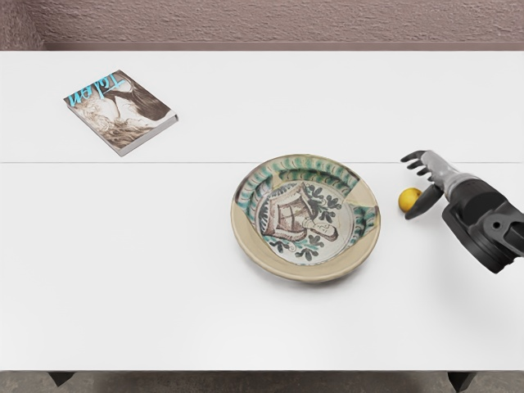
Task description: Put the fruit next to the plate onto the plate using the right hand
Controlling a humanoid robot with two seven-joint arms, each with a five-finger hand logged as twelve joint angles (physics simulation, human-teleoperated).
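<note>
Fruit [408, 199] lies on the bench [164, 262] just beside the plate [245, 233]; the right robot hand [432, 176] hangs at it, fingers spread, holding nothing, seemingly lining up a grasp.

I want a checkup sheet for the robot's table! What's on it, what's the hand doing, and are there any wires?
Surface: white table, with a thin line running across it.
Job's things: small yellow fruit on the table just right of the painted plate, not on it yet.
Clutter: a book lying flat at the far left.
Hands: right hand at the fruit, fingers spread, thumb beside it; whether it touches cannot be told. Left hand not in view.
Cables: nothing seen.
Surroundings: brownish wall behind the table.
</note>
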